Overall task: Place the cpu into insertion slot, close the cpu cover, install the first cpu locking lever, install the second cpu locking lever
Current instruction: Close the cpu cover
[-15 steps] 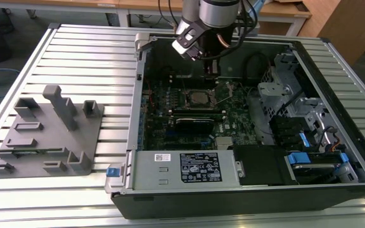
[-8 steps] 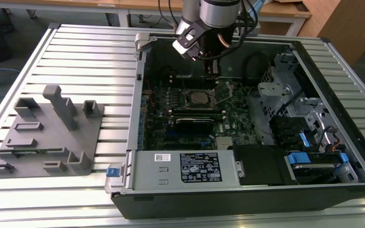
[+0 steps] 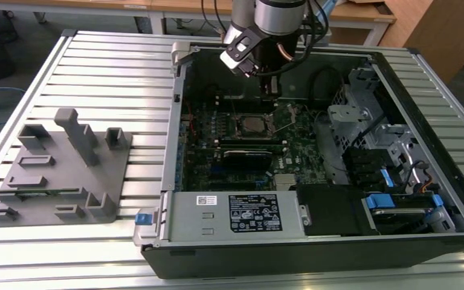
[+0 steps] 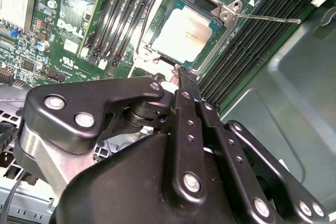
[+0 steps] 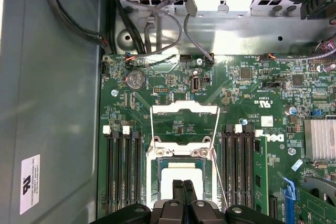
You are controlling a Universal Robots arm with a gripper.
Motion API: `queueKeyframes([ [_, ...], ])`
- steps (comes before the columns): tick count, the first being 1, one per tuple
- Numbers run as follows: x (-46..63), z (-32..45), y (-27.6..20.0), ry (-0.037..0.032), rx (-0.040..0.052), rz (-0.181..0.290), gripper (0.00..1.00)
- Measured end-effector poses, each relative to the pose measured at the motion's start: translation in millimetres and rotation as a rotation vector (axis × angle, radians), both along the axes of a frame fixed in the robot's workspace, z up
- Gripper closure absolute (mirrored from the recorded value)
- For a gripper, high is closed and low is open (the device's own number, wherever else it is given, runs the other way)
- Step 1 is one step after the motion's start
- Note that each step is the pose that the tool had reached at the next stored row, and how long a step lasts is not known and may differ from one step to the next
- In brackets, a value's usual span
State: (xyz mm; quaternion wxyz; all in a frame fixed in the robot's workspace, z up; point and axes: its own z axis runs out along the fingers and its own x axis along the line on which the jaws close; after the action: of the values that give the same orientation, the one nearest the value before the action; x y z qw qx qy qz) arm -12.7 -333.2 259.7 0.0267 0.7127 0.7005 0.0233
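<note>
At the exterior view's left, on the slatted metal counter (image 3: 95,66), found a grey moulded fixture (image 3: 58,169) with upright posts, well apart from the work. Just beside it, towards the right, found an open computer case (image 3: 296,266) lying on its side, with a green motherboard (image 3: 215,130) on its floor and a labelled silver box (image 3: 232,214) along the near wall. Near the board's middle, saw the cpu (image 3: 254,124) lying flat in the insertion slot (image 3: 235,125), silver-grey top upward and fully exposed. Directly above it, found the claw (image 3: 272,90) hanging from the arm (image 3: 280,15), its two black fingers (image 5: 178,190) pressed together and gripping nothing, tips close over the chip's edge in both wrist views; could not tell about contact. Just past the slot, saw the cpu cover (image 5: 184,108) swung up on its hinge, open, with green board showing through its cut-out. Noted a thin wire lever (image 4: 268,19) jutting from the socket's corner across the long black slots (image 4: 247,40). Farther right, saw a metal drive cage (image 3: 349,118) and blue tabs (image 3: 393,202).
</note>
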Motion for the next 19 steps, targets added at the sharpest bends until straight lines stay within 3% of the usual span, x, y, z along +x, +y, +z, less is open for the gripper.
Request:
queueKeyframes([
  [9,3.0,0.0,0.0,0.0,0.0,0.0,0.9],
  [19,27.3,-0.7,-0.2,0.0,0.0,0.0,0.9],
])
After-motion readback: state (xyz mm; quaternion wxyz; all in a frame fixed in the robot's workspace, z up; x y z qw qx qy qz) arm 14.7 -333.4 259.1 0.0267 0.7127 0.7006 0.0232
